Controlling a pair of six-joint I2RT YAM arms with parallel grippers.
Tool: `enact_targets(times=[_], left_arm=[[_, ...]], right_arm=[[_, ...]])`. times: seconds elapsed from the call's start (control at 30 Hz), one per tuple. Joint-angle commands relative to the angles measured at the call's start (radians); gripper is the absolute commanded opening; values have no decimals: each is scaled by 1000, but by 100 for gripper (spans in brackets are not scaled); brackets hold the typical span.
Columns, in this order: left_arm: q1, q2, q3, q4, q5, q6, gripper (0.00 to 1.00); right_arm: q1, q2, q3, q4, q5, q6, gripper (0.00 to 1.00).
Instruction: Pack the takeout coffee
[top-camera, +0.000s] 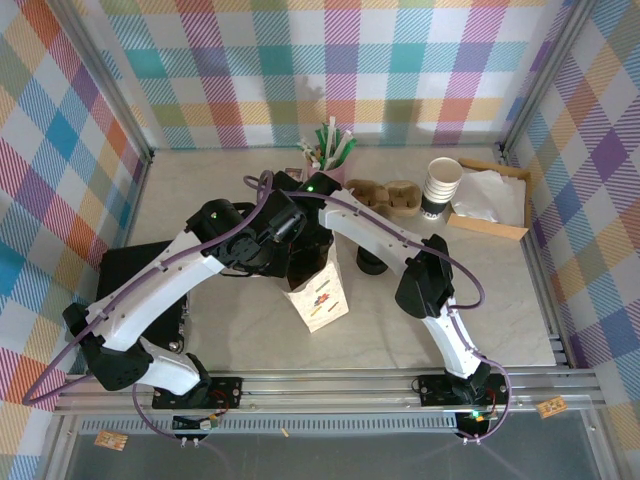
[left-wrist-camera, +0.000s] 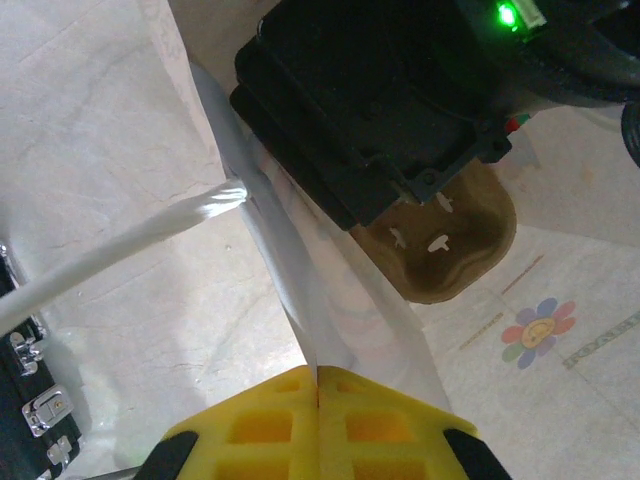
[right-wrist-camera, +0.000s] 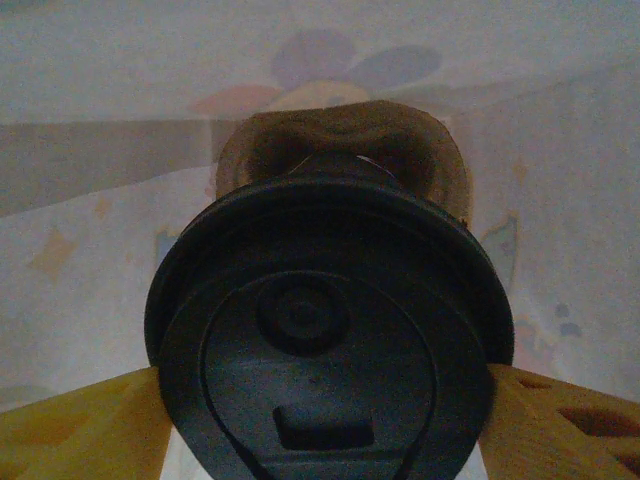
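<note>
Seating the takeout coffee (right-wrist-camera: 330, 330) inside the paper bag (top-camera: 318, 295), above the carrier (right-wrist-camera: 330, 140).
With left gripper (left-wrist-camera: 318, 420) pinched on the bag's rim and right gripper (right-wrist-camera: 320, 430) flanking the cup — held or freed, cannot tell — spread fully, withdraw straight up.

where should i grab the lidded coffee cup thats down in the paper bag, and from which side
Grip the takeout coffee by two opposite sides of its lid rim, coming straight down through the open mouth of the paper bag. The lid faces up, so the cup seems upright, and the bag's walls block any sideways approach. The right pincer straddles it that way.
</note>
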Motion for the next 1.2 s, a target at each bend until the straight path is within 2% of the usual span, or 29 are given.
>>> enact_targets(times=[0.0, 0.47, 1.17], left_arm=[[-29, 3, 11, 3, 30, 7, 0], [-32, -11, 1, -20, 16, -5, 0], [-34, 20, 32, -48, -5, -21, 0]], right_arm=[[7, 66, -12, -8, -15, 1, 76], [7, 62, 129, -58, 37, 16, 88], [8, -1, 140, -102, 12, 34, 96]])
